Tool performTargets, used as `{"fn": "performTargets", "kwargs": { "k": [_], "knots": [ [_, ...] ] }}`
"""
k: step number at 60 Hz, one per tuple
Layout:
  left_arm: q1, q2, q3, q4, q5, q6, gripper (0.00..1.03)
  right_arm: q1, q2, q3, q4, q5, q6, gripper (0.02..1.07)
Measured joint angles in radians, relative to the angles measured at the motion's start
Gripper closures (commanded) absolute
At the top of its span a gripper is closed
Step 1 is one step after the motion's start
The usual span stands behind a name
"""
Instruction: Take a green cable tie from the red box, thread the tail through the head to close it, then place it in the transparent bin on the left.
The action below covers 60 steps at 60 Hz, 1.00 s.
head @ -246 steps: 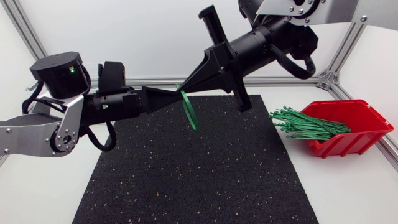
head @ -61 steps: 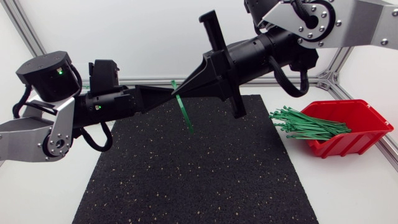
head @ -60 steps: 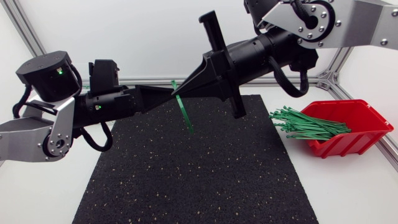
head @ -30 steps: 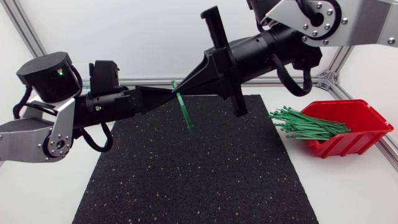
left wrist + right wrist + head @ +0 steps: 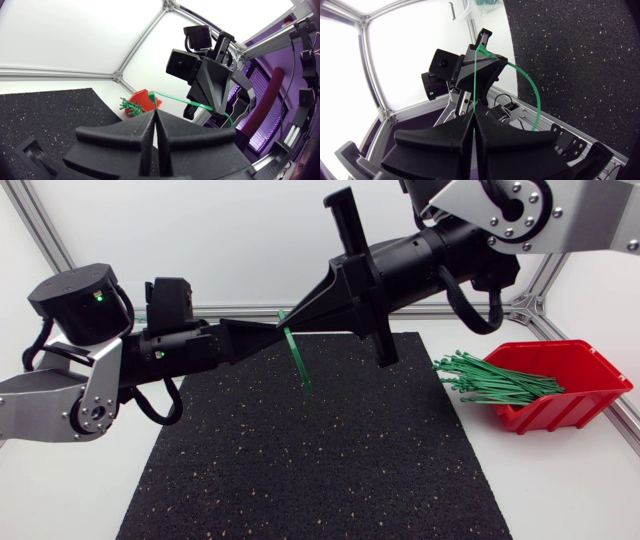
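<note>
Cable tie [image 5: 297, 362], green, is out of the red box [image 5: 585, 378] and held in the air above the black mat [image 5: 300, 470], between the two arms. The left pincer [image 5: 274, 331] and the right pincer [image 5: 291, 323] meet tip to tip, and each is clenched on it. Both wrist views show the fingers pressed together with the green strap running out from between them. The right wrist view shows a straight strand plus a curved arc, so a loop exists. Judgement: threading is done or nearly done and tightening is in hand, though the head itself is too small to confirm. Remaining: release by one arm, then carry to the transparent bin, which does not show in the head view. Spare ties [image 5: 490, 380] stay bundled in the box. Versus 4.1 s ago: the loop was a rounder oval and now hangs as a narrow strip, the left arm sits a little further left, and the right arm is slightly turned. Over the last second, almost no change.
</note>
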<state>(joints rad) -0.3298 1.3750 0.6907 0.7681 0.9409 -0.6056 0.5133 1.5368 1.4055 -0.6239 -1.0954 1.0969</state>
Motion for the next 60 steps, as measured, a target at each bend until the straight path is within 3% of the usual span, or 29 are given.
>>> {"fn": "performTargets", "kwargs": {
  "k": [60],
  "knots": [
    [0.002, 0.000, 0.000, 0.000, 0.000, 0.000, 1.00, 0.000, 0.002, -0.010, 0.000, 0.000, 0.000, 1.01]
  ]
}}
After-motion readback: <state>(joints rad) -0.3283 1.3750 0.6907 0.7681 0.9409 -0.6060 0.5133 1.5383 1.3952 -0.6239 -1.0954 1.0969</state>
